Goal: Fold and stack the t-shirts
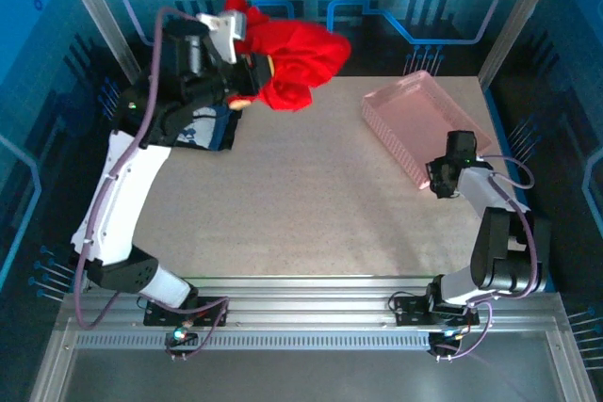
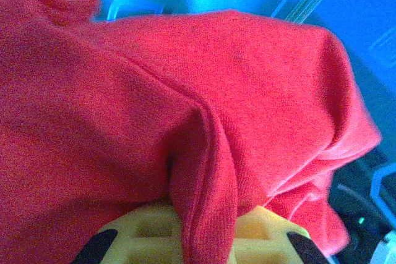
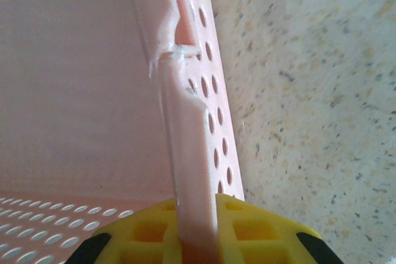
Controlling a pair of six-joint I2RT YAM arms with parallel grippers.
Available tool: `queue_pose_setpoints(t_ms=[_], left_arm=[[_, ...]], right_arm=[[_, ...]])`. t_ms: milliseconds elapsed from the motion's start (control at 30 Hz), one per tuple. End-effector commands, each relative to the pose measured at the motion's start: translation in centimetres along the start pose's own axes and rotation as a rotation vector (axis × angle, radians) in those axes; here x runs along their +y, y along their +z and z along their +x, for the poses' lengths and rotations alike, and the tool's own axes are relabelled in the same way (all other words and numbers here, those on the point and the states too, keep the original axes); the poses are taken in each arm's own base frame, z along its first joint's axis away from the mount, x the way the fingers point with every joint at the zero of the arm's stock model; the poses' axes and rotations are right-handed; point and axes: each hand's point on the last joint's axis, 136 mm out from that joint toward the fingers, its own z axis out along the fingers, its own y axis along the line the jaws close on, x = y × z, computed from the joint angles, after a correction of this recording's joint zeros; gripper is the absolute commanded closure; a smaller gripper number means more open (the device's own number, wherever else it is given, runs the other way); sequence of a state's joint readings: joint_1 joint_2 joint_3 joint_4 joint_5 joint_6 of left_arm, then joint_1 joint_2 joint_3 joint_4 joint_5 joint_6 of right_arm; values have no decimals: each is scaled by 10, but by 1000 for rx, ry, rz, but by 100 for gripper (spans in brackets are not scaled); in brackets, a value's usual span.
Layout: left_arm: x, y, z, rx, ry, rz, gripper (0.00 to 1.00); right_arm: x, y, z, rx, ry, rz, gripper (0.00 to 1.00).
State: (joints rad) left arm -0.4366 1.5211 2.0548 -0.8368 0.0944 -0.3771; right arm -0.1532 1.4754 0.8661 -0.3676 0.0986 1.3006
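The bright red t-shirt [image 1: 300, 61] hangs bunched above the table's far left, and my left gripper [image 1: 256, 80] is shut on it. In the left wrist view a fold of the red t-shirt [image 2: 185, 91] is pinched between the yellow fingers [image 2: 142, 233] of that gripper [image 2: 204, 230]. The navy blue t-shirt [image 1: 213, 129] lies on the table below, partly hidden by the left arm. My right gripper [image 1: 441, 179] is shut on the near rim of the pink basket [image 1: 419, 120]. In the right wrist view the basket's wall [image 3: 189, 109] runs up from between the jaws of that gripper [image 3: 198, 217].
The pink basket sits tilted at the far right of the speckled table [image 1: 301, 204]. Bare tabletop [image 3: 309, 91] lies to the right of the basket's wall. Metal frame posts [image 1: 104, 7] stand at the back corners.
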Motion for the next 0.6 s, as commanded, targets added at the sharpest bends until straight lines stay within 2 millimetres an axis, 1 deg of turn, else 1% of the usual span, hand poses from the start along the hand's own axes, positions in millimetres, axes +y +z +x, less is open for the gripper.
queue_pose_setpoints(t_ms=[0, 167, 267, 333, 400, 433, 467, 500, 533, 567], left_arm=[[44, 67, 84, 238, -102, -62, 100], [67, 110, 164, 385, -139, -62, 100], [70, 135, 198, 452, -192, -27, 100], [67, 151, 213, 483, -223, 4, 100], [58, 164, 228, 526, -251, 53, 100], [56, 170, 235, 551, -273, 71, 85], [56, 173, 238, 565, -295, 79, 66], [58, 172, 237, 565, -304, 70, 50], [61, 168, 232, 554, -306, 50, 35], [65, 162, 224, 532, -303, 30, 22]], right_arm=[[4, 7, -26, -72, 202, 39, 83], [13, 23, -51, -123, 317, 74, 82], [30, 36, -65, -130, 319, 59, 80], [36, 47, -72, -119, 328, 77, 79], [45, 57, -76, -106, 314, 72, 78], [49, 60, -76, -92, 304, 79, 77], [54, 63, -75, -77, 293, 79, 74], [59, 66, -74, -60, 286, 70, 68], [63, 68, -71, -39, 283, 60, 57], [67, 69, -68, -23, 272, 38, 46]])
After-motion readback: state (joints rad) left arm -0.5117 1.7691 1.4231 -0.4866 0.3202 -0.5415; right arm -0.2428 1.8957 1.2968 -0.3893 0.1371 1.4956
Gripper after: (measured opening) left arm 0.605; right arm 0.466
